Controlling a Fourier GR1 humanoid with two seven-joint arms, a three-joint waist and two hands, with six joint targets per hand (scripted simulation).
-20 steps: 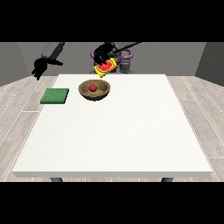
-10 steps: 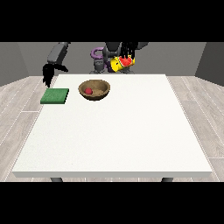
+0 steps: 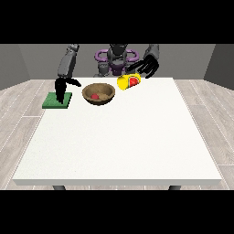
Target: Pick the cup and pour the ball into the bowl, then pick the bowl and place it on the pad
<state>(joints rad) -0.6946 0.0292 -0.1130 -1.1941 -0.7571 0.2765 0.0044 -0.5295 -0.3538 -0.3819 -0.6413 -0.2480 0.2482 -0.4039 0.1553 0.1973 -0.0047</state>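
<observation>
While the robot's torso is partly hidden behind its own arms at the far edge, most of the table shows plainly. Cup is yellow with a red patch, lying on its side at the table's far edge, right of the bowl; can't tell if it rests on the surface or sits slightly above it, and its opening is hard to make out. Hand at the view's right is just above and behind the cup, fingers spread and mostly straight, released, apart from the cup as far as I can see. Bowl is brown, upright, between the pad and the cup, with the red ball inside it. Pad is green, flat on the table near the left edge, just left of the bowl and not touching it. Hand at the view's left hangs over the pad, fingers pointing down, fairly straight, holding nothing; can't tell if fingertips touch the pad.
</observation>
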